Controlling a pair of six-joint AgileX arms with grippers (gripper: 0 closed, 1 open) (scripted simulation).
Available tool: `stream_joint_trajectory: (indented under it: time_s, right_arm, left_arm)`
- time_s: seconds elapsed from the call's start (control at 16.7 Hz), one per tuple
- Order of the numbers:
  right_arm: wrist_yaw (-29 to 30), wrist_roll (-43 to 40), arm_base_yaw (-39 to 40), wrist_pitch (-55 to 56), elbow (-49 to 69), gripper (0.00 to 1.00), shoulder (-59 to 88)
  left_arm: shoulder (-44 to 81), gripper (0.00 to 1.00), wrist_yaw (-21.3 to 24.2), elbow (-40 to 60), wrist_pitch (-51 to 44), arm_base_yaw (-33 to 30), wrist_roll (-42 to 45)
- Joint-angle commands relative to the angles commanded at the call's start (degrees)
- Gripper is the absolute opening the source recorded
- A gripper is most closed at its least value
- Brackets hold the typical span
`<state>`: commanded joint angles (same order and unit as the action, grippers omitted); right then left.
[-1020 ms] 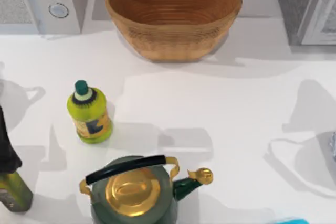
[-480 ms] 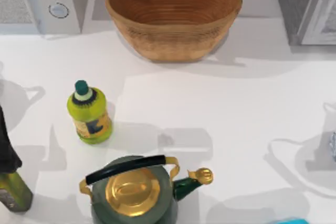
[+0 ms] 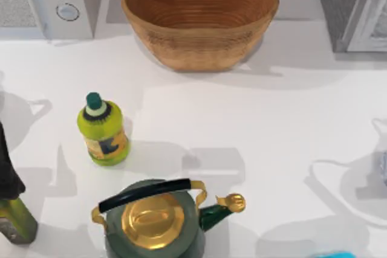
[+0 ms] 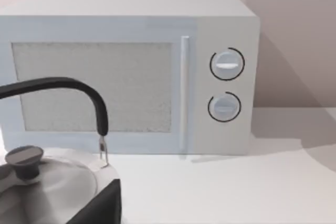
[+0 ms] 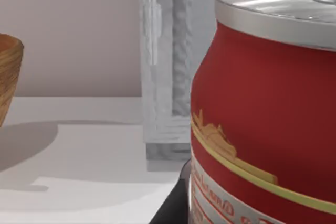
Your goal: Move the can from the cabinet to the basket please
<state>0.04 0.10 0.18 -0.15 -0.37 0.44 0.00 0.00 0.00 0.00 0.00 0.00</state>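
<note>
Right wrist view: the small red cylindrical can with yellow-and-white label and silver top (image 5: 262, 108) stands upright right in front of my right wrist camera, very close. A dark part of my right pincer shows at its base; I cannot tell whether the pincer grips it or how wide it stands. Behind the can, the grey speckled cabinet with white-framed glass door (image 5: 165, 61). The large tan woven wicker basket (image 3: 199, 16) sits at the table's back centre, well apart from the cabinet (image 3: 354, 7) at the back right. Left wrist view: white microwave with 2 round knobs (image 4: 131, 72) and a silver kettle with black handle (image 4: 52, 182).
</note>
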Motion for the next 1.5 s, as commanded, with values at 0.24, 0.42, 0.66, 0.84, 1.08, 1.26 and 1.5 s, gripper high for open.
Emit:
stream_joint_trajectory:
  time_s: [0.24,0.42,0.66,0.84,1.08,1.26,1.5]
  right_arm:
    - [2.56,-0.6,5.4,1.65,5.67,0.0,5.79]
    - [7.68,-1.82,11.98,4.98,15.85,0.0,16.31]
    - [17.23,-3.53,20.59,11.68,35.08,0.0,36.99]
    - [24.58,-4.07,26.66,17.53,51.33,0.0,55.82]
    - [33.09,-3.62,32.81,24.81,72.12,0.0,82.05]
    - [37.36,-2.47,35.9,28.62,84.55,0.0,99.46]
    - [40.28,-0.52,38.5,31.16,93.61,0.0,116.9]
  left_arm:
    - [0.0,1.0,0.0,0.0,0.0,0.0,0.0]
    - [0.0,1.0,0.0,0.0,0.0,0.0,0.0]
    - [0.0,1.0,0.0,0.0,0.0,0.0,0.0]
    - [0.0,1.0,0.0,0.0,0.0,0.0,0.0]
    - [0.0,1.0,0.0,0.0,0.0,0.0,0.0]
    - [0.0,1.0,0.0,0.0,0.0,0.0,0.0]
    - [0.0,1.0,0.0,0.0,0.0,0.0,0.0]
